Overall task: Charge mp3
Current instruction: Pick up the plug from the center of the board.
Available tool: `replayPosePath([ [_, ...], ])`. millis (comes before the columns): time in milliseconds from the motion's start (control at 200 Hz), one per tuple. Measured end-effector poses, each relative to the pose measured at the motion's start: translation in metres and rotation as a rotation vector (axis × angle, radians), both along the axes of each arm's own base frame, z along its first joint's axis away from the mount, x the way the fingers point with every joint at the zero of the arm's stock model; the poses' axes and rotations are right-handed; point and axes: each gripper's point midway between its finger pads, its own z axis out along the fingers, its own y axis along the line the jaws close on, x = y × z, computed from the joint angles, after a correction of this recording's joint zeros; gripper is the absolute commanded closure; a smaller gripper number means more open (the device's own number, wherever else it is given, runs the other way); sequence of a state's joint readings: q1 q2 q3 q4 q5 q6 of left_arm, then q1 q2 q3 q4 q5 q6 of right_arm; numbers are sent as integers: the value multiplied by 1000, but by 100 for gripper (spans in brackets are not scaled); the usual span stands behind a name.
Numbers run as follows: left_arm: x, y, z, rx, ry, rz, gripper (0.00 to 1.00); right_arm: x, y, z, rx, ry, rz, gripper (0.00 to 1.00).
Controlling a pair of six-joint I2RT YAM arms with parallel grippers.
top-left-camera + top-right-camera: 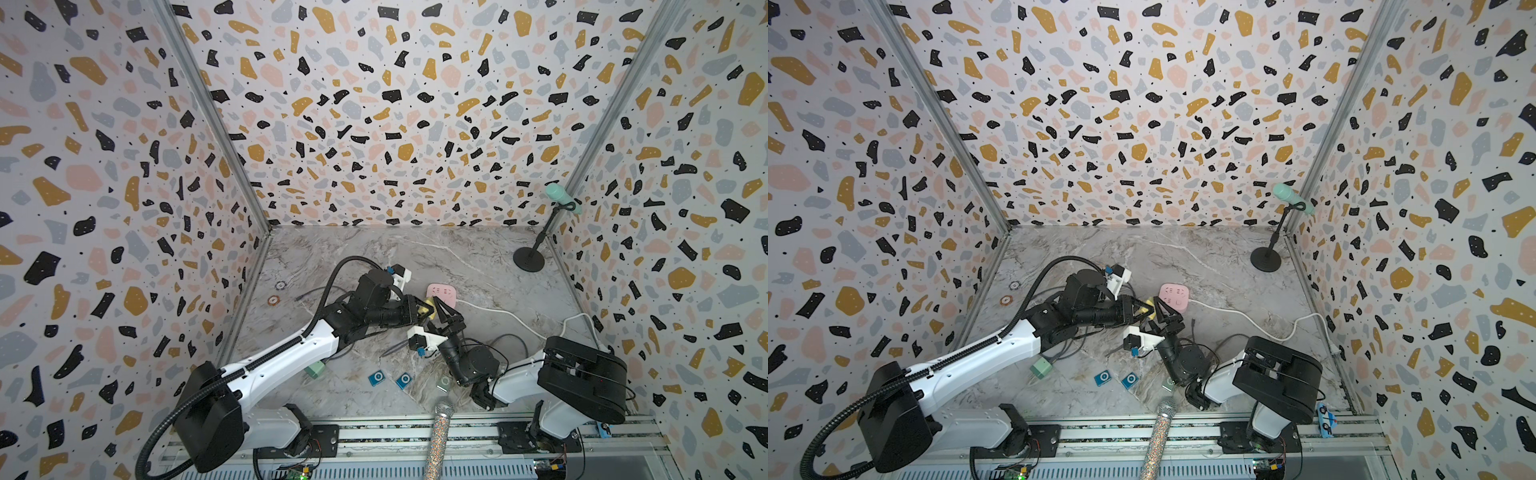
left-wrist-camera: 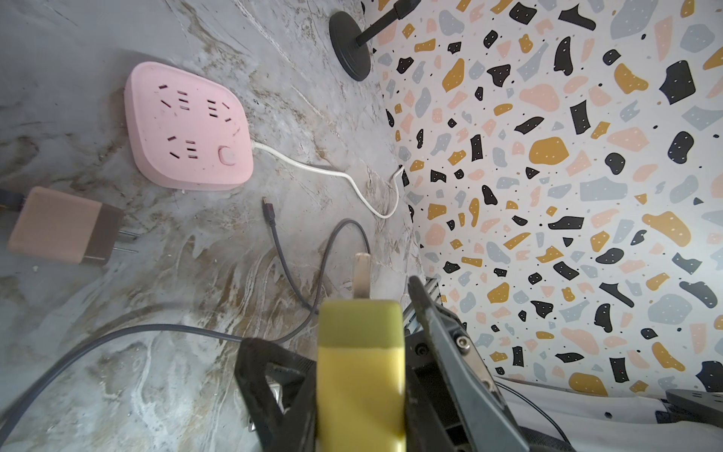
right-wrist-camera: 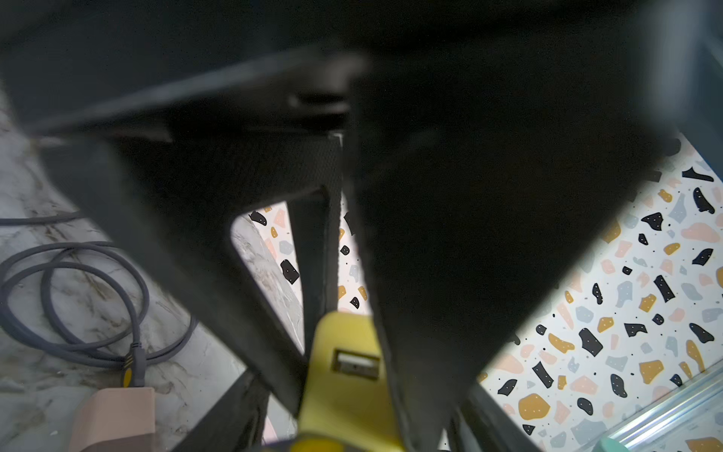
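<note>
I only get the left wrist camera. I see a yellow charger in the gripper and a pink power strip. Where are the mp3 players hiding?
Observer: A blue mp3 player lies near the front edge of the marble table, with a second blue mp3 player beside it.
Operator: Is a cable plugged into my yellow charger?
Observer: No. The right wrist view shows the yellow charger with its USB port empty.
Operator: Where's the other arm?
Observer: In both top views the right gripper is right next to your charger, close to the pink power strip.
</note>
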State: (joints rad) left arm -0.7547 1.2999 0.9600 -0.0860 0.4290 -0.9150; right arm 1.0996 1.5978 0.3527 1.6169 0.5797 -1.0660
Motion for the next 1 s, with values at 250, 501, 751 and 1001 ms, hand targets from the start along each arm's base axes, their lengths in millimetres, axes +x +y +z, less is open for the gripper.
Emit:
replayPosePath([
  [250, 1, 0, 3, -26, 51, 35, 81, 4, -6, 0, -3, -4, -33, 72],
  [501, 1, -1, 5, -42, 64, 39, 61, 4, -7, 2, 16, 1, -33, 89],
  [751, -2, 1, 47, -93, -78, 4, 36, -2, -14, 22, 179, 41, 19, 92],
  [1001, 32, 38, 112, -119, -295, 145, 36, -4, -36, 68, 484, 214, 210, 92],
])
